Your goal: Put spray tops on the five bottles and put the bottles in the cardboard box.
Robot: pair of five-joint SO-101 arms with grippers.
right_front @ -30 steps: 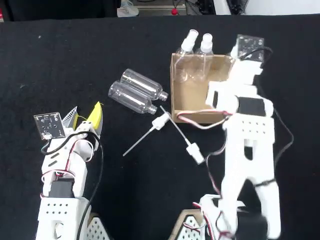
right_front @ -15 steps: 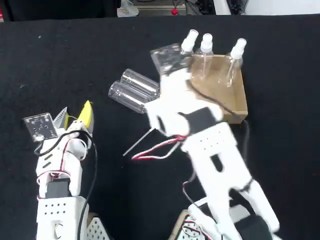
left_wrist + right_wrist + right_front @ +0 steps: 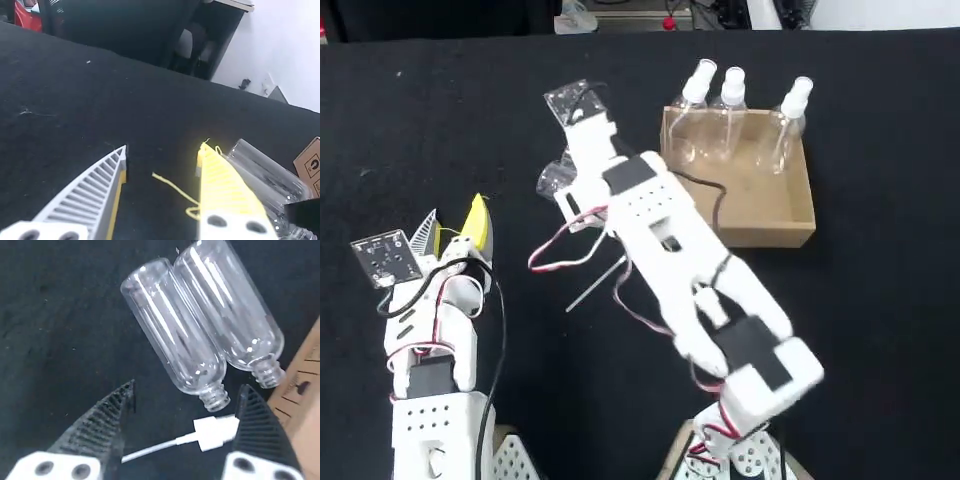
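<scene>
Two clear bottles without tops (image 3: 175,335) (image 3: 230,305) lie side by side on the black table. My right gripper (image 3: 189,387) hovers open just above their necks, its black fingers on either side of a white spray top (image 3: 215,430) with a thin tube. In the high view my right arm (image 3: 650,220) covers most of both bottles (image 3: 552,180). The cardboard box (image 3: 790,215) holds three upright bottles with spray tops (image 3: 785,125). My left gripper (image 3: 453,210) stands open and holds nothing at the left, with the bottles (image 3: 270,175) off to its side.
A spray top's thin tube (image 3: 595,285) sticks out from under my right arm. A corner of the box (image 3: 305,390) lies close to the bottle necks. Bare black table lies between the two arms and in front of the box.
My right arm has swung left from over the box to above the two lying bottles, leaving a third bottle standing in the box. My left arm has shifted slightly left.
</scene>
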